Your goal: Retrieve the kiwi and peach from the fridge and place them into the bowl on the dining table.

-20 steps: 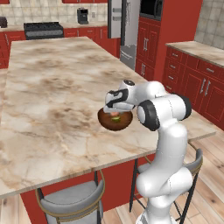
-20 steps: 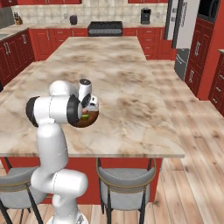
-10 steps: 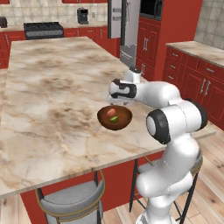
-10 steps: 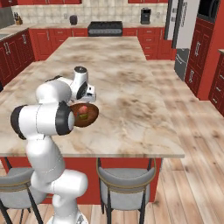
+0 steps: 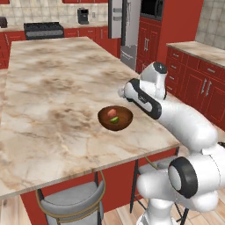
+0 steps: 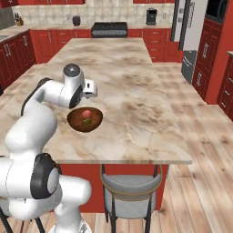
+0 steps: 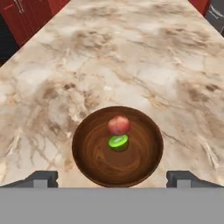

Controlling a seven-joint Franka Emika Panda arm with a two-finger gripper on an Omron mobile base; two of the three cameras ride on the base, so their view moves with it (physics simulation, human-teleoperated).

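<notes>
Kitchen: dining table carried bowl near its edge.
Contents: peach lay beside kiwi inside.
Gripper: jaws wide, empty.
Hidden: fridge partly cropped.
Change: arm had lifted clear of bowl.

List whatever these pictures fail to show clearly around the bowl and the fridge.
- The fridge interior, left base view: far off, too small to tell what is inside.
- Whether the kiwi and the peach touch: they overlap in both base views, cannot tell.
</notes>
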